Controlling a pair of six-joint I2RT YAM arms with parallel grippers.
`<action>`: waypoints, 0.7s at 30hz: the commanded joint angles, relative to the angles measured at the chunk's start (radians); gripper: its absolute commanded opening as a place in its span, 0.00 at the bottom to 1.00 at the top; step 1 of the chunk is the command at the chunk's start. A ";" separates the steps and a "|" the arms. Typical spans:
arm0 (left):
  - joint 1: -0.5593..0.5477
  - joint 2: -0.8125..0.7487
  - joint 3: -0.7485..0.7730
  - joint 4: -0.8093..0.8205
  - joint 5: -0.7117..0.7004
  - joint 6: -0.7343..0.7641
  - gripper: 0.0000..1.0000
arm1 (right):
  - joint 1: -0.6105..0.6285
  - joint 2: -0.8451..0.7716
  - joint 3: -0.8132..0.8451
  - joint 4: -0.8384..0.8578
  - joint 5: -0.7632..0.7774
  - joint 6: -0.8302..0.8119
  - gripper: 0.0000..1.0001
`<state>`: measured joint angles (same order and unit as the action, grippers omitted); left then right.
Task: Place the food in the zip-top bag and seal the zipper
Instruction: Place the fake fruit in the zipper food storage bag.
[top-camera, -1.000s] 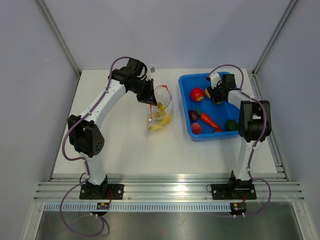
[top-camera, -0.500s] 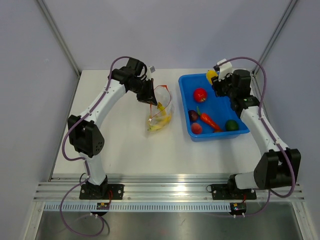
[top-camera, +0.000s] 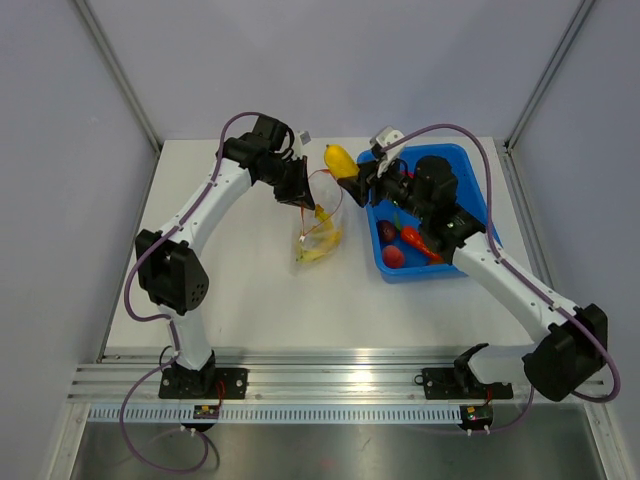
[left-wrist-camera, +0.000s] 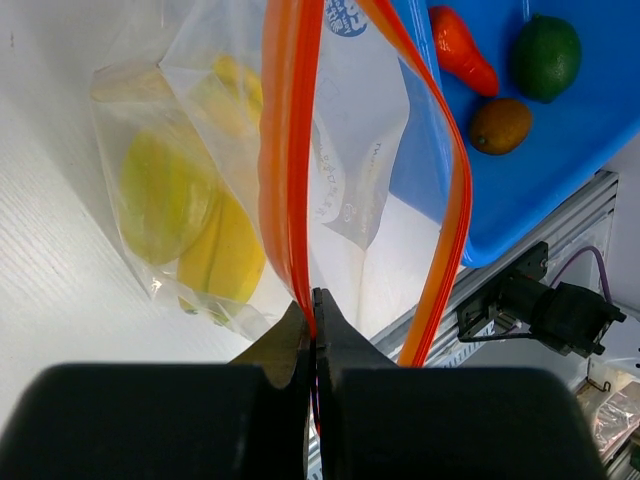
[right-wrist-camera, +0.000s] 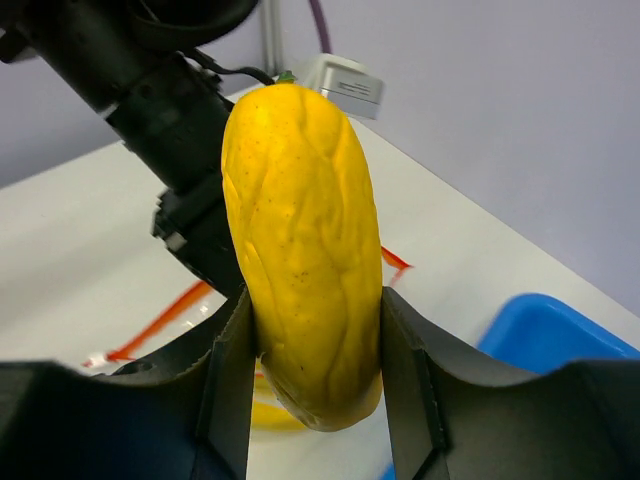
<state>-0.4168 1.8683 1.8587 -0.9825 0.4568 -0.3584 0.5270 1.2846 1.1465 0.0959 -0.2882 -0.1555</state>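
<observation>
Table (top-camera: 230, 290): white. I see both arms reaching over its far half.
Left arm (top-camera: 215, 200): stretches far and to the right, ending above the bag.
Right arm (top-camera: 500, 275): leans far and to the left across the bin, with its wrist past the bin's left wall.
Blue bin (top-camera: 420, 272): on the far right of the table, just right of the bag.
Zip-top bag (top-camera: 322, 225): clear and crinkly. Its bottom rests on the table left of the bin, and its mouth is lifted and gaping.
Left claw (left-wrist-camera: 313, 305): fully closed, pinching one side of the zipper at the bag's mouth.
Right claw (right-wrist-camera: 315, 340): about half open, its fingers clamped on both sides of the yellow fruit.
Yellow fruit (right-wrist-camera: 300, 240): oblong and wrinkled with a small green tip, held upright in the air. It is just far and right of the bag's mouth, near the left claw, between bag and bin.
Banana (left-wrist-camera: 225, 250): lies inside the bag at its bottom, beside another yellow-green piece I cannot identify.
Zipper (left-wrist-camera: 285, 150): orange-red strip, its two sides spread apart and unsealed.
Carrot (top-camera: 420, 241): in the bin, near its middle.
Lime (left-wrist-camera: 545, 55): green, in the bin beside the carrot.
</observation>
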 joint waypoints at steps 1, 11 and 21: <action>0.006 -0.032 0.007 0.045 0.017 0.001 0.00 | 0.071 0.074 -0.005 0.180 0.000 0.100 0.32; 0.006 -0.034 0.005 0.041 0.017 0.007 0.00 | 0.084 0.225 -0.057 0.459 0.004 0.323 0.36; 0.007 -0.035 0.008 0.041 0.017 0.012 0.00 | 0.084 0.257 -0.103 0.472 0.015 0.335 0.42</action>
<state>-0.4103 1.8683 1.8565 -0.9764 0.4530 -0.3584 0.6075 1.5330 1.0447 0.5014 -0.2817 0.1600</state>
